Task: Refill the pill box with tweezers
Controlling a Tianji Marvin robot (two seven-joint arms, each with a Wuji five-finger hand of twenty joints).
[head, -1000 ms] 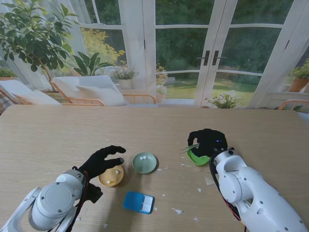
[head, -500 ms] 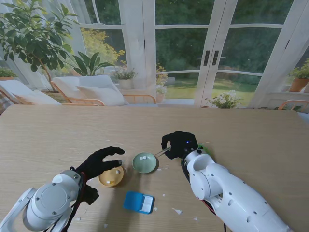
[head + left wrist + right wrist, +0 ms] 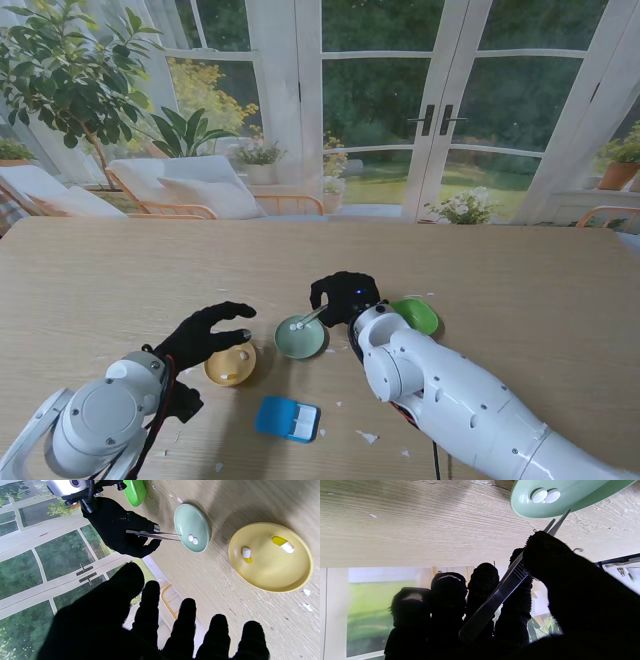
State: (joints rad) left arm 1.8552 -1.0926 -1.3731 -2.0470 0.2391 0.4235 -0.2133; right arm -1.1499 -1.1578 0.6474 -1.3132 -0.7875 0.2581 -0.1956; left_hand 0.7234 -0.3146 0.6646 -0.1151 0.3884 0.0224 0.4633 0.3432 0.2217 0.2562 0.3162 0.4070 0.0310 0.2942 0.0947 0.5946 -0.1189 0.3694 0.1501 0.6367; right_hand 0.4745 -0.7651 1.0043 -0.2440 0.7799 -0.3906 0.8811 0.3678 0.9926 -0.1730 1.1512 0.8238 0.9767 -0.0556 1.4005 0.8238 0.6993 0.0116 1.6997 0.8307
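My right hand [image 3: 343, 295] is shut on steel tweezers [image 3: 310, 318], whose tips hang just over the pale green dish [image 3: 300, 337]. Two white round pills [image 3: 193, 539] lie in that dish, right beside the tweezers [image 3: 160, 535] tips; the wrist view shows the prongs slightly apart [image 3: 555, 526] near the pills [image 3: 545, 495]. The blue pill box [image 3: 287, 418] lies with its lid open, nearer to me. My left hand [image 3: 208, 336] hovers open over the table beside the yellow dish [image 3: 231, 364], which holds two yellow-and-white capsules [image 3: 282, 544].
A bright green dish [image 3: 415, 316] sits to the right of my right hand. Small white scraps [image 3: 368, 437] are scattered on the wooden table [image 3: 100, 290] around the dishes and pill box. Glass doors and plants stand beyond the far edge.
My right hand has carried the tweezers leftward from the bright green dish to the pale green dish. The left hand has stayed where it was.
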